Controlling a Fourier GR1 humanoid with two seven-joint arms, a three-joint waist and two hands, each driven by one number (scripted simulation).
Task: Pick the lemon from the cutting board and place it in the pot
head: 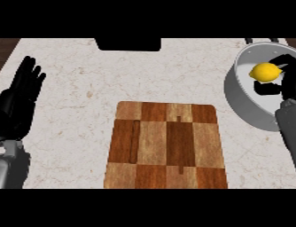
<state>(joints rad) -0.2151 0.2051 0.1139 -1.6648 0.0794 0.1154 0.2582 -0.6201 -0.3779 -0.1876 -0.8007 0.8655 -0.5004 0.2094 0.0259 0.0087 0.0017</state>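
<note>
The yellow lemon [266, 72] is over the inside of the grey pot [240, 95] at the counter's right edge. My right hand [293, 79] reaches into the pot, its fingers and thumb curled round the lemon. Whether the lemon touches the pot's floor I cannot tell. The wooden cutting board [167, 145] lies at the centre front with nothing on it. My left hand [18, 99] rests open at the left edge, fingers up.
A black object [128, 44] sits at the counter's far edge, centre. The pale marble counter [79, 80] runs between board and left hand. A dark wooden floor shows past the counter's left corner.
</note>
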